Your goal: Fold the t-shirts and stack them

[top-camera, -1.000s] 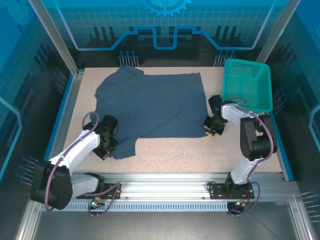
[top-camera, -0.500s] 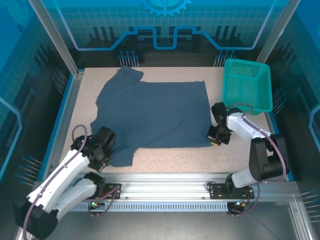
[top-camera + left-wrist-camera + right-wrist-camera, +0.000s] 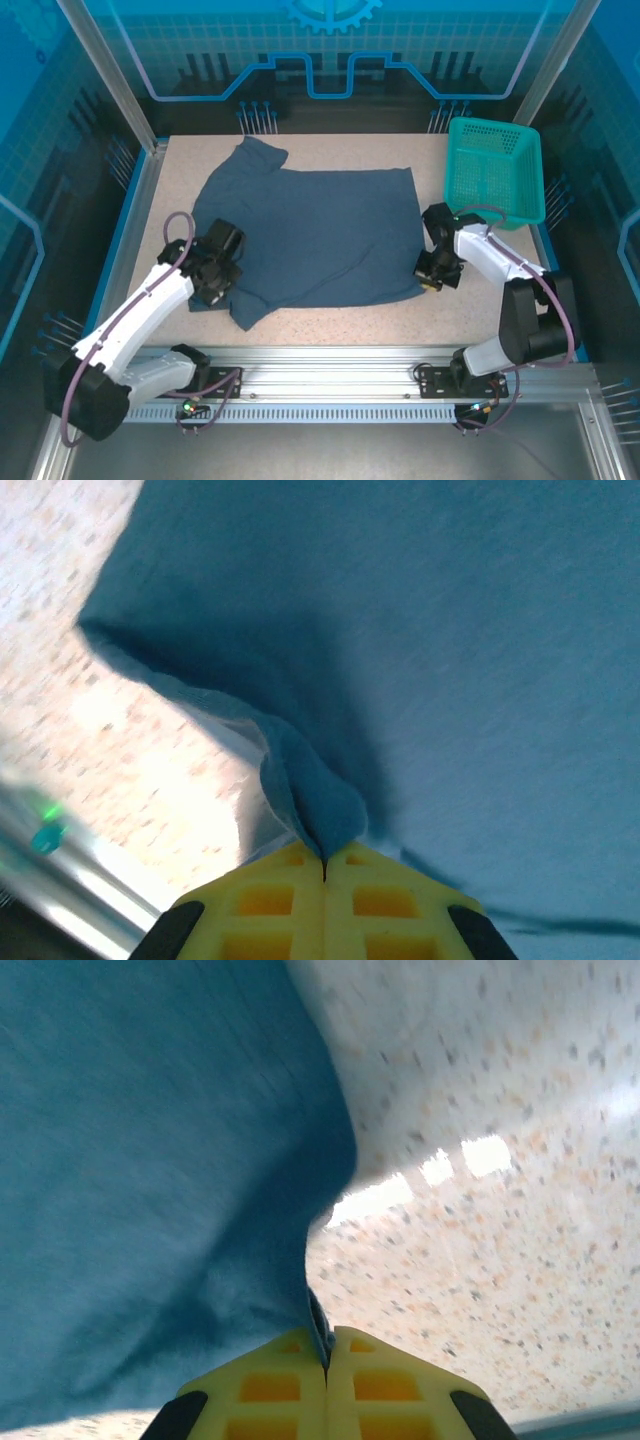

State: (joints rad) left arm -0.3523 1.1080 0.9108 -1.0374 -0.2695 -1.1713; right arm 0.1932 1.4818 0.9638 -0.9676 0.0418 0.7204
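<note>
The left tool [image 3: 213, 277] is closed tight on the near left edge of the t-shirt [image 3: 310, 225]. It now stands farther from its base than a moment ago, with that corner pulled inward. The right tool [image 3: 434, 276] pinches the near right corner, almost where it was. The t-shirt lies spread on the desk [image 3: 350, 318] between both tools.

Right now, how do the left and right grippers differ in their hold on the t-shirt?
The left gripper pinches a bunched fold at the near-left, sleeve side of the t-shirt; the right gripper pinches a thin edge at its near-right corner. The left gripper sits over fabric; the right gripper sits beside it, over bare table. Shared: both jaws shut on the cloth.
</note>
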